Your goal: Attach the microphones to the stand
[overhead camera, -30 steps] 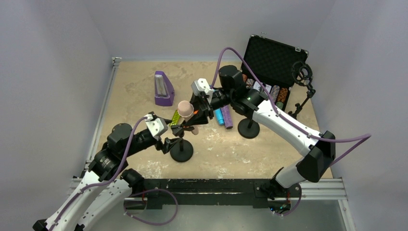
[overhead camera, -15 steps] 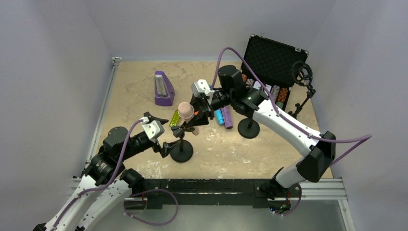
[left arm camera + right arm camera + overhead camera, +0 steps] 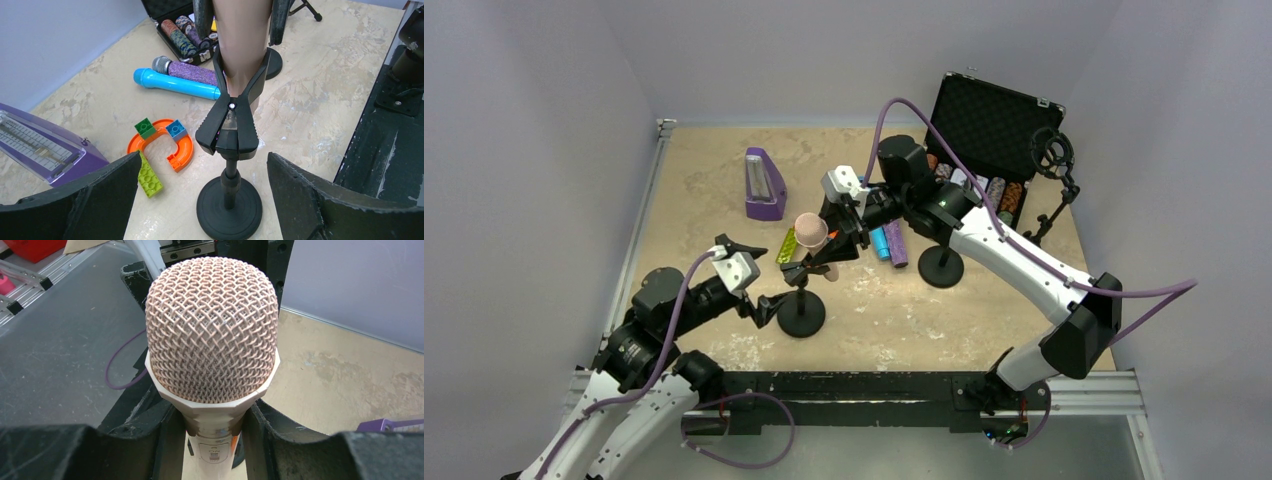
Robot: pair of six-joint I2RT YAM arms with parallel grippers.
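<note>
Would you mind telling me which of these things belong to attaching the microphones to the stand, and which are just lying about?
For the job:
- pink microphone, held by the right gripper at the clip stand
- blue microphone
- purple microphone
- second stand, probably

Just lying about:
- metronome
- toy bricks
- case of poker chips

A pink-beige microphone [image 3: 212,330], light blue microphone [image 3: 175,85], glittery purple microphone [image 3: 193,73], purple metronome [image 3: 764,190], black stand [image 3: 229,210].
</note>
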